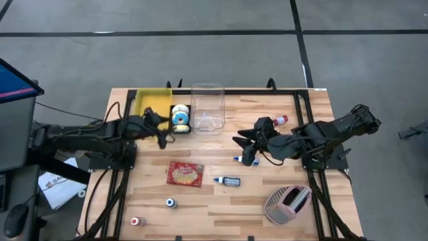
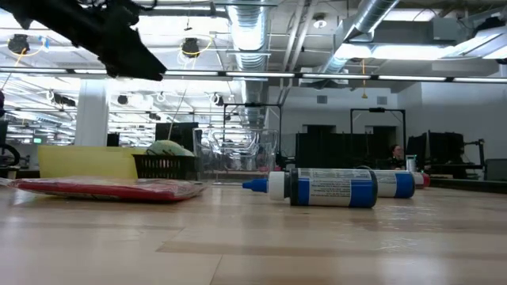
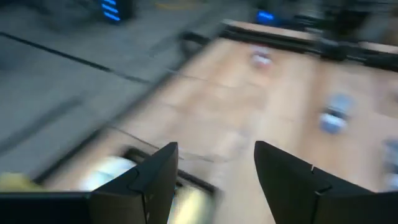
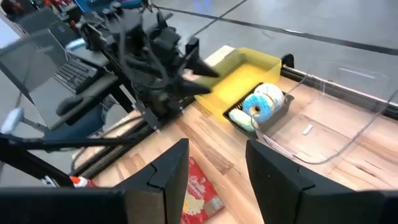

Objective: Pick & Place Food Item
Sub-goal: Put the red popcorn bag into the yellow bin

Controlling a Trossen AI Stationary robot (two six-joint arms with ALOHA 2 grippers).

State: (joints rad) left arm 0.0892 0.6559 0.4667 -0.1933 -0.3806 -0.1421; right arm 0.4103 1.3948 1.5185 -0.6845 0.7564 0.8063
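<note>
Flat, red food packet (image 1: 185, 173) lies long-axis crosswise.

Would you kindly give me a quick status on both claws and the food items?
Left claw open, empty, beside the black basket. Right claw open, empty, hovering mid-table. Donuts in the basket; red snack packet flat on table. Nothing blocking.

Grey floor (image 1: 200, 53) — silver ceiling ducts (image 2: 249, 32), strip lights.

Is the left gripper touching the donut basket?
Apart: the right wrist view shows the left gripper raised beside the donut basket, jaws open and empty.
</note>
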